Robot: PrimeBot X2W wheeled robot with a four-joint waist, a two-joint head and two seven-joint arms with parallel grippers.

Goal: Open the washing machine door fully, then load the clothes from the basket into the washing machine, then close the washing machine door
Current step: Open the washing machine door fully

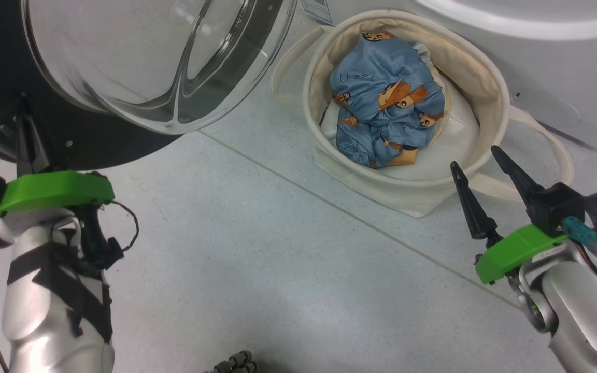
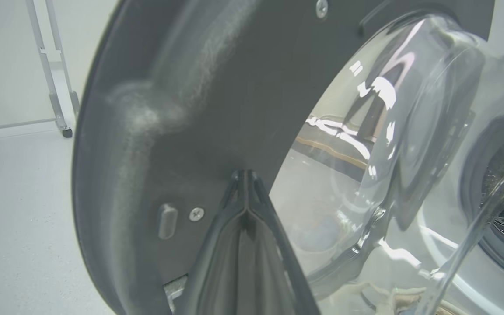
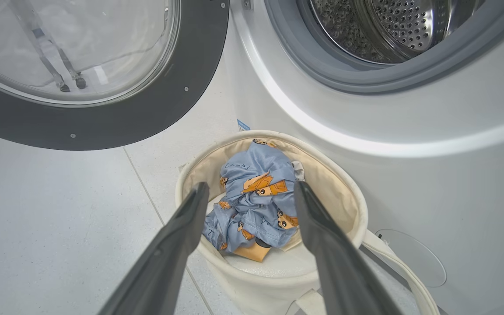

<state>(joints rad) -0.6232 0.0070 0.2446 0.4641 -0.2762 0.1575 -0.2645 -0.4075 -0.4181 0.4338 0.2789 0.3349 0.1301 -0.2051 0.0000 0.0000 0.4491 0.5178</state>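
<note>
Sitting in the basket [image 1: 490, 88], the clothes [image 1: 386, 109] lie bunched on a white bundle [image 1: 454, 140]. My right pincer [image 1: 474, 158] hangs spread wide just beside the basket, touching nothing. My left pincer [image 2: 244, 175] is squeezed tight, well apart from the basket, its tips at the washing machine door [image 2: 169, 109]; I cannot tell if they touch.

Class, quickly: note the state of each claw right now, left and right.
Left claw: shut, empty, tips at the dark rim of the washing machine door.
Right claw: open, empty, aimed at the clothes in the basket.
</note>
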